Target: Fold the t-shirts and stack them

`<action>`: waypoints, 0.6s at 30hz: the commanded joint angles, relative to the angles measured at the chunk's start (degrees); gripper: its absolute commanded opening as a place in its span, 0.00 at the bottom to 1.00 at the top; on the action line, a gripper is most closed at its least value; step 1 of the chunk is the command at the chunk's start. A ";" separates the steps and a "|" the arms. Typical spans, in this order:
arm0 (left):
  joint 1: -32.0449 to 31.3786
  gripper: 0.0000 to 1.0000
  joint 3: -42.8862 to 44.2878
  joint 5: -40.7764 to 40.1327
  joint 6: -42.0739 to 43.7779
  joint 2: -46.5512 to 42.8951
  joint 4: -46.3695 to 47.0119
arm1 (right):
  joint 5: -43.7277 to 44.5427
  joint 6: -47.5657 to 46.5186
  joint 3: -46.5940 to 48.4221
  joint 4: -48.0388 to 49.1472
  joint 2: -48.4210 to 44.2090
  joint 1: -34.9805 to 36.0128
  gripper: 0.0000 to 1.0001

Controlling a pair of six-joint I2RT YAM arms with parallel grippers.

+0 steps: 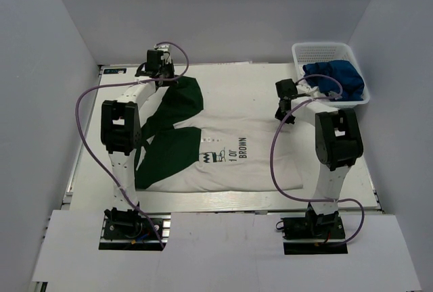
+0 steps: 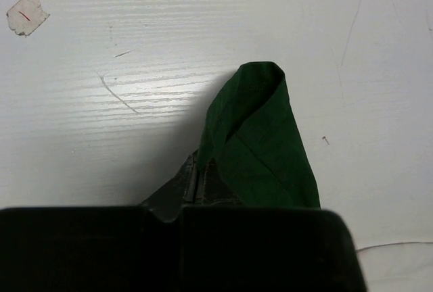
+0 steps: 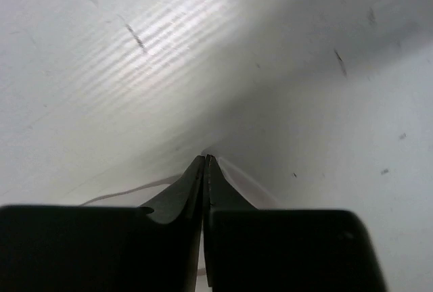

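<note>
left gripper (image 2: 197, 178) pinching green sleeve (image 2: 260, 136), right gripper (image 3: 205, 165) pinching white hem (image 3: 238, 176)

The right gripper (image 3: 205, 162) fills the bottom of the view, its two dark fingers (image 3: 177, 196) pressed together with no gap between the tips. A thin fold of white shirt (image 3: 238, 178) shows just at the tips and trails off to either side, low against the table (image 3: 135, 82). The table is white, with bright glare at upper left, shadow at upper right and a few small dark scuffs (image 3: 134, 35).
</note>
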 commanded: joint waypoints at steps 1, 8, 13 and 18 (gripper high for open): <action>0.01 0.00 -0.51 0.66 0.43 -5.49 1.96 | 0.11 -2.01 4.23 -1.91 3.97 0.89 0.00; 0.01 0.00 0.64 1.37 1.56 -7.68 0.30 | 2.66 -7.11 8.02 -0.60 0.12 1.25 0.00; 0.01 0.00 -5.58 1.37 1.57 -14.61 -0.32 | 3.02 -8.61 1.97 2.03 -7.87 1.25 0.00; 0.01 0.00 -20.33 1.37 0.08 -26.64 3.89 | 1.70 -9.48 -0.95 2.92 -12.36 1.25 0.00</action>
